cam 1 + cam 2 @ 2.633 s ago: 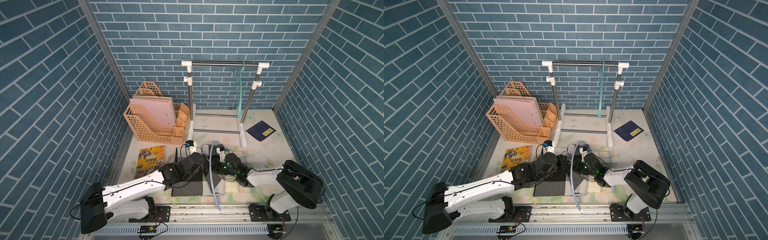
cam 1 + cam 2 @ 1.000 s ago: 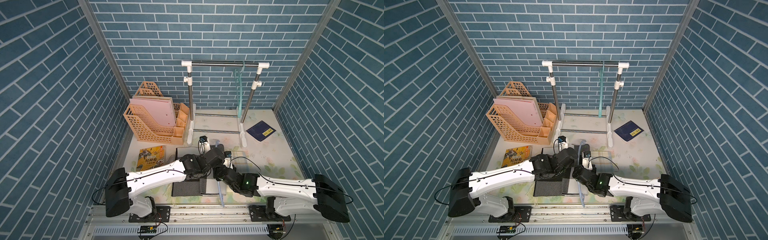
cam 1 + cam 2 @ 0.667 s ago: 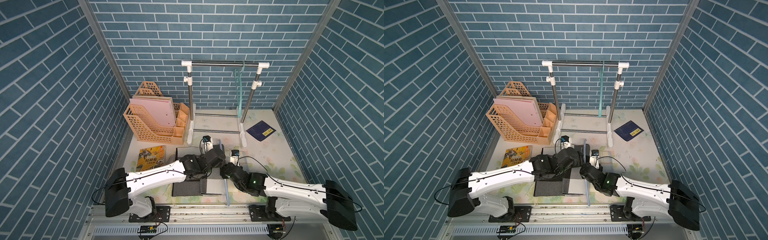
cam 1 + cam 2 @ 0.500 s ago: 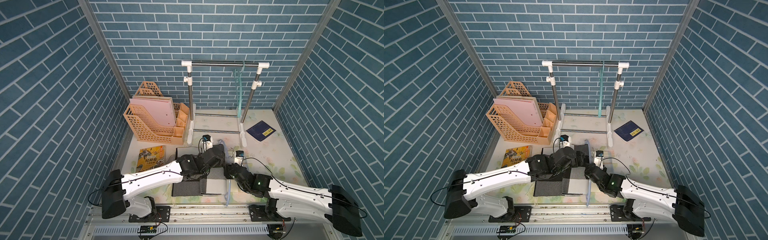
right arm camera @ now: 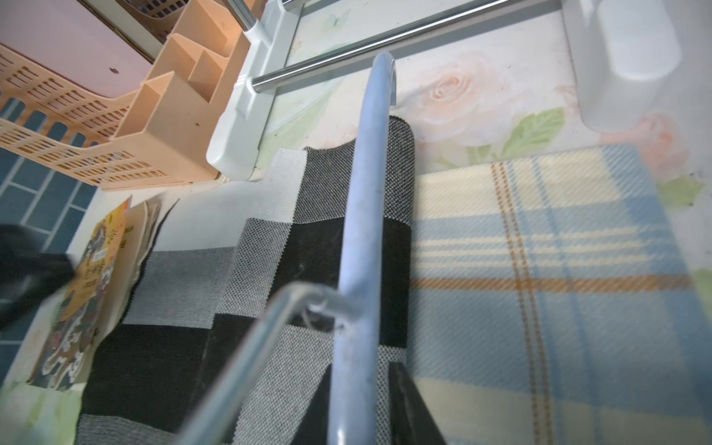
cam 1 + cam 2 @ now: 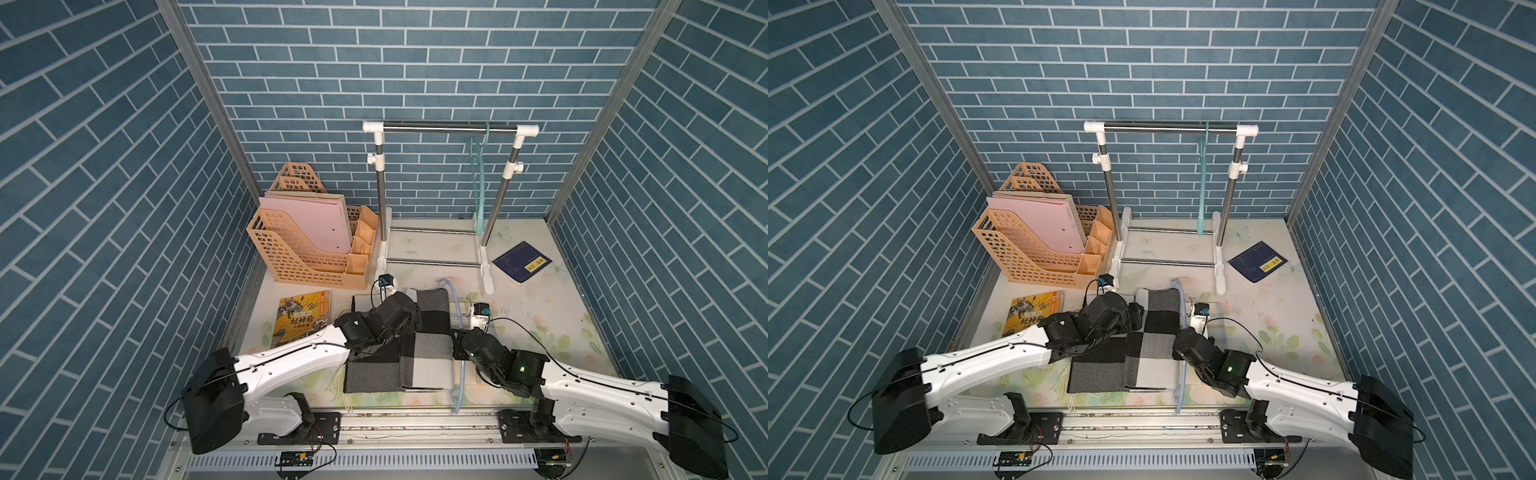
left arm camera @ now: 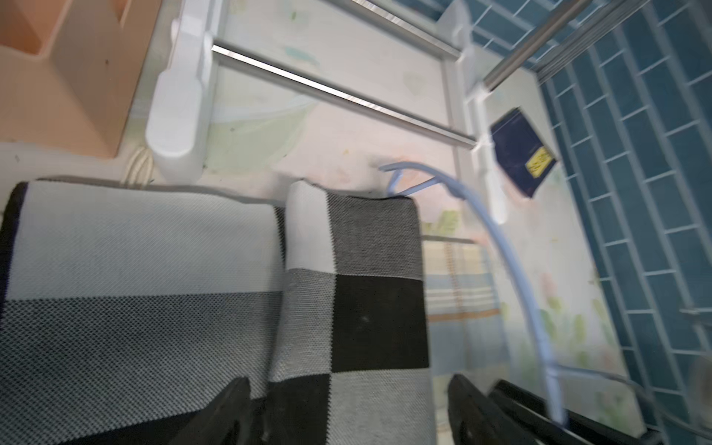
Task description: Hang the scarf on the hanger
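Note:
The checked black, grey and white scarf [image 6: 428, 357] [image 6: 1154, 361] lies flat on the table, with one strip folded over toward the rack. A light blue hanger [image 6: 459, 307] [image 6: 1182, 307] stands on edge along the scarf's right side. In the right wrist view its arm [image 5: 362, 231] runs over the scarf [image 5: 269, 250]. My right gripper [image 5: 362, 408] [image 6: 457, 347] is closing on that arm. My left gripper [image 7: 348, 412] [image 6: 1136, 316] is open just above the scarf [image 7: 154, 269], its fingers either side of the folded strip. The hanger [image 7: 512, 266] passes beside it.
A white and steel rack [image 6: 449, 129] stands at the back with a teal hanger [image 6: 478, 187] on its rail. A peach file organiser [image 6: 307, 241] is at the back left, a comic book [image 6: 301, 320] beside the left arm, a dark blue booklet [image 6: 521, 262] at the right. A plaid cloth [image 5: 539, 269] lies under the right gripper.
My left gripper has opened and let go of the scarf, whose folded strip now lies flat. My right gripper is closing on the hanger and has shifted to the right with it.

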`<state>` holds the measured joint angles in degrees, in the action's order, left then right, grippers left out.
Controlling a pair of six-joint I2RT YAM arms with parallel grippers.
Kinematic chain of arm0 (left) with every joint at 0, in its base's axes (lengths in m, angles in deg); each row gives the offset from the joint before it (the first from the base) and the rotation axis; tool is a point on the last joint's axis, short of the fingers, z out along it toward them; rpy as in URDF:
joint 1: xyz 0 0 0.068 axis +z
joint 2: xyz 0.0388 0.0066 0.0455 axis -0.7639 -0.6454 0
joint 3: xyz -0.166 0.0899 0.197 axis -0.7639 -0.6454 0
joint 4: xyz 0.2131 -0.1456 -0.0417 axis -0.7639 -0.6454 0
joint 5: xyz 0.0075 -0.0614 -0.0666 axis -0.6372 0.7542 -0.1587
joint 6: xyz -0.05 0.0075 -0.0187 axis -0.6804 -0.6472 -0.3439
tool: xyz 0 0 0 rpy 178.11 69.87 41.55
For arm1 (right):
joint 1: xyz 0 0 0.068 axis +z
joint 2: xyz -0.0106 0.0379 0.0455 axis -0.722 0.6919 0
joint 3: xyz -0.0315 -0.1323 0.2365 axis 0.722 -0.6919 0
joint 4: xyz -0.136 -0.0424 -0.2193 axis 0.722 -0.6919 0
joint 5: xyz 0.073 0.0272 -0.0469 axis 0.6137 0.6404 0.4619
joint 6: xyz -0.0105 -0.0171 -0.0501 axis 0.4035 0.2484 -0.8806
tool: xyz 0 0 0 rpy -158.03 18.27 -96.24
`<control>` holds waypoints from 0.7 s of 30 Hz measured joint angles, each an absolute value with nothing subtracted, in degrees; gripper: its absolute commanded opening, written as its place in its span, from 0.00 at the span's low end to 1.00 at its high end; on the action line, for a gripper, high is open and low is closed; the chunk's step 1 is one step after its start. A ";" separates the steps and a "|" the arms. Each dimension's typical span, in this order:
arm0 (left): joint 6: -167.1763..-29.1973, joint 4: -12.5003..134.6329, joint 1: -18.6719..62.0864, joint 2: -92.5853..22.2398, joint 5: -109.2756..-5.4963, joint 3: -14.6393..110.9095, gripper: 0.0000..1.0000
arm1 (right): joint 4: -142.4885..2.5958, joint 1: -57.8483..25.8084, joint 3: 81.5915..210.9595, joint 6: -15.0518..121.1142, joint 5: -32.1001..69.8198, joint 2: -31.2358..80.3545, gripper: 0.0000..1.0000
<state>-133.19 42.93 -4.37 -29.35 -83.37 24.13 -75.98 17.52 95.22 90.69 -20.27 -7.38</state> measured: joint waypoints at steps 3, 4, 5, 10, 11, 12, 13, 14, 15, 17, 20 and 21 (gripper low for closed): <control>-131.64 44.33 -1.83 -35.34 -81.43 23.85 0.73 | -75.17 17.52 95.22 90.78 -19.31 -7.25 0.11; -131.12 44.94 -1.33 -36.95 -80.82 23.87 0.71 | -75.04 17.50 95.24 90.80 -19.12 -7.25 0.10; -130.61 45.29 -0.98 -38.44 -80.27 23.94 0.69 | -74.95 17.50 95.24 90.87 -18.92 -7.25 0.09; -129.06 47.10 -0.56 -43.01 -77.91 24.00 0.58 | -74.93 17.50 95.28 90.82 -18.59 -7.25 0.06; -128.80 47.45 -0.56 -43.27 -77.39 24.00 0.55 | -74.95 17.50 95.32 90.82 -18.57 -7.25 0.06; -128.54 47.83 -0.56 -43.40 -76.97 23.98 0.51 | -74.95 17.50 95.35 90.82 -18.55 -7.27 0.05; -128.36 48.37 -0.56 -43.47 -76.36 23.96 0.46 | -75.00 17.50 95.39 90.82 -18.53 -7.27 0.05; -128.21 48.87 -0.56 -43.47 -75.81 23.96 0.38 | -75.08 17.50 95.43 90.82 -18.53 -7.27 0.04; -128.19 49.42 -0.56 -43.47 -75.29 23.96 0.30 | -75.08 17.50 95.46 90.82 -18.50 -7.27 0.04; -128.04 50.16 -0.56 -43.47 -74.35 23.94 0.14 | -75.15 17.50 95.48 90.82 -18.50 -7.27 0.03; -127.64 50.67 -0.56 -43.29 -73.67 23.76 0.00 | -75.19 17.50 95.57 90.82 -18.48 -7.27 0.01; -127.58 50.75 -0.56 -42.90 -73.56 23.61 0.00 | -75.21 17.50 95.59 90.80 -18.46 -7.27 0.00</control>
